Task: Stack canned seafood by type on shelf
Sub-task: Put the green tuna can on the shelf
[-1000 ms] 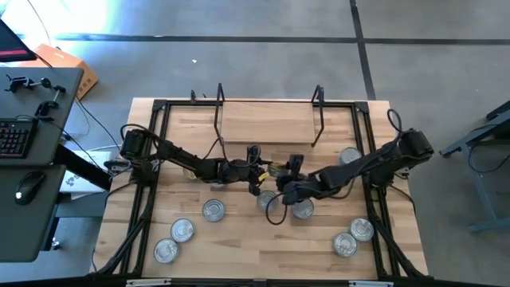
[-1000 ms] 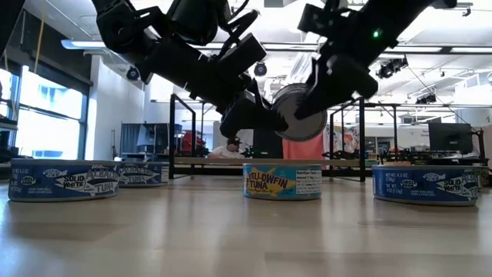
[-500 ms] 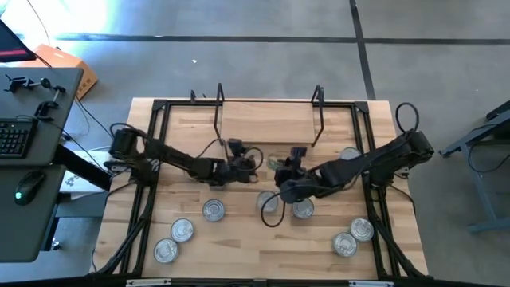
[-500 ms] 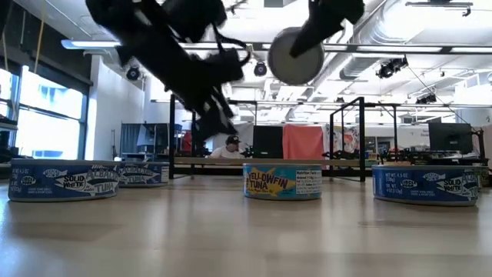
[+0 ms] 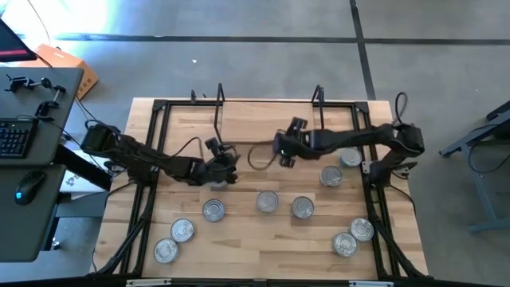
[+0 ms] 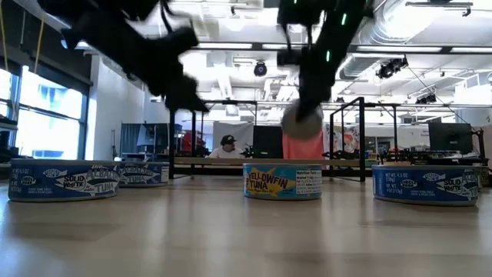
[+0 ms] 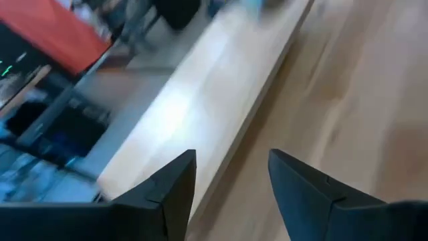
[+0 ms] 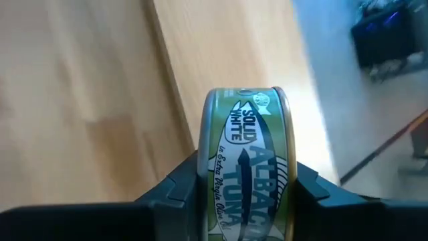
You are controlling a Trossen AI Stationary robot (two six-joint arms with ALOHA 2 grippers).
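Note:
My right gripper (image 5: 284,153) is shut on a green-labelled tin (image 8: 246,161) marked solid white albacore tuna. It hangs over the table just in front of the shelf (image 5: 267,127), a light board between black wire uprights. In the low view the tin (image 6: 301,121) hangs above the board (image 6: 223,161). My left gripper (image 5: 229,166) is open and empty, left of the table's middle, its fingers (image 7: 174,187) facing the shelf's front edge (image 7: 200,100). Several other tins lie flat on the table, among them one (image 5: 267,202) near the middle. My right gripper pinches the tin between its two fingers (image 8: 175,191), one on each flat face, so the labelled side wall (image 8: 241,134) faces the wrist camera. The fingers reach in from the table's right. The tin stands on edge in the hold, lifted clear of table and shelf.
A yellowfin tuna tin (image 6: 282,181) and blue albacore tins (image 6: 63,179) (image 6: 425,184) stand on the near half of the table. Two more tins (image 5: 331,175) (image 5: 349,158) lie under the right arm. A black frame (image 5: 159,108) edges the tabletop. A person (image 6: 227,146) sits far behind.
My right gripper has carried the tin up from the table's middle and toward the far edge, up to the shelf, turning as it went. My left gripper has drawn back from beside the tin toward the table's left.

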